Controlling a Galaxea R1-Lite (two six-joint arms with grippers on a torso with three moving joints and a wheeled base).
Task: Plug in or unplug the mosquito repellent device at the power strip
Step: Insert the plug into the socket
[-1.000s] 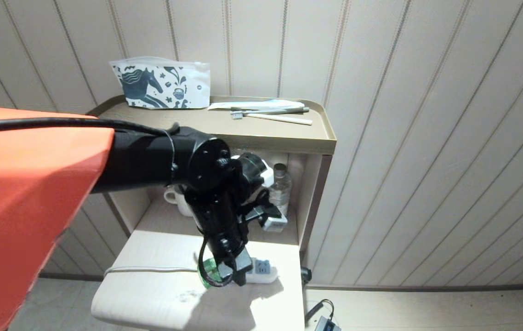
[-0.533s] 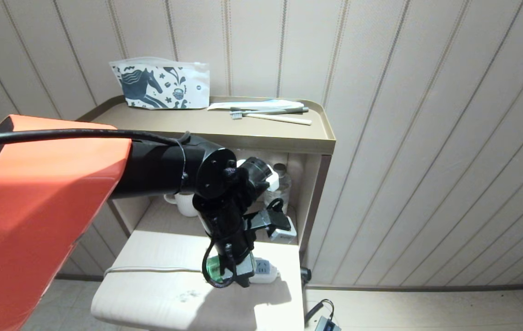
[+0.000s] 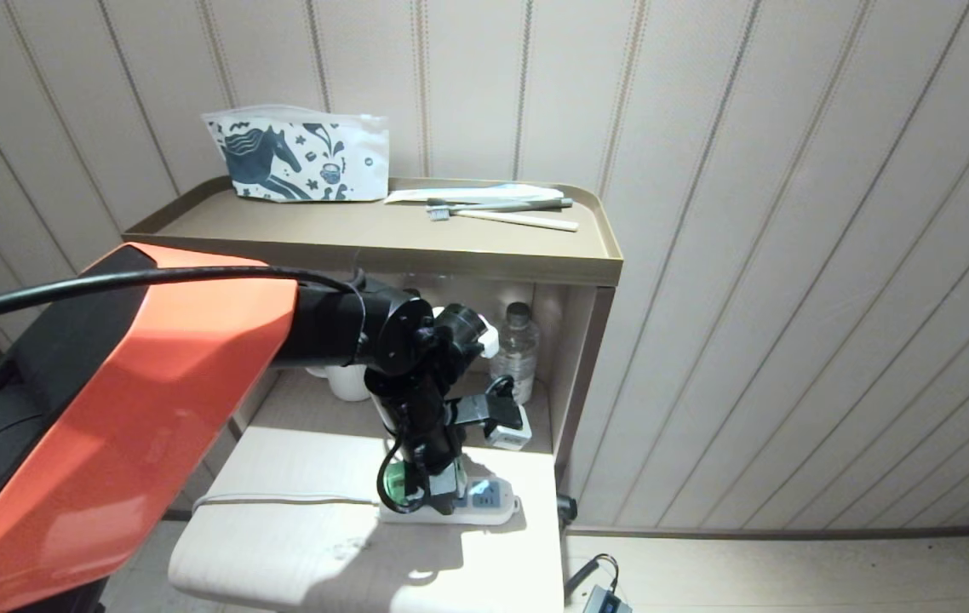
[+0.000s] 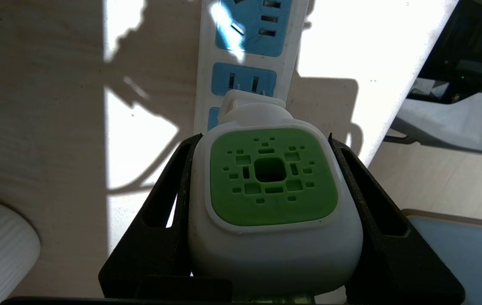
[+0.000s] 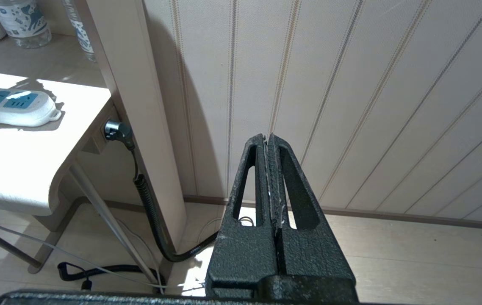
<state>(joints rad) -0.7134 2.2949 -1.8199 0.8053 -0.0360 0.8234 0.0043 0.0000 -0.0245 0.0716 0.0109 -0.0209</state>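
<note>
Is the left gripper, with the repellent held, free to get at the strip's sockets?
Probably yes: the left gripper holds the mosquito repellent device directly over the power strip, whose blue sockets ahead look unoccupied.

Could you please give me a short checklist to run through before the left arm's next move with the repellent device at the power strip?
1. Grip: the left end effector has a finger on each side of the mosquito repellent device. Ok.
2. Alignment: the device's white plug end sits over the power strip, by the blue sockets. Ok.
3. Pins seated: the contact is hidden by the device body. Cannot tell.
4. Strip support: it lies flat on the pale table. Ok.
5. Nearby things: water bottle and white cup stand back in the shelf, apart from the strip. Ok.
6. Right end effector: shut, off to the side near the wall. Ok.
</note>
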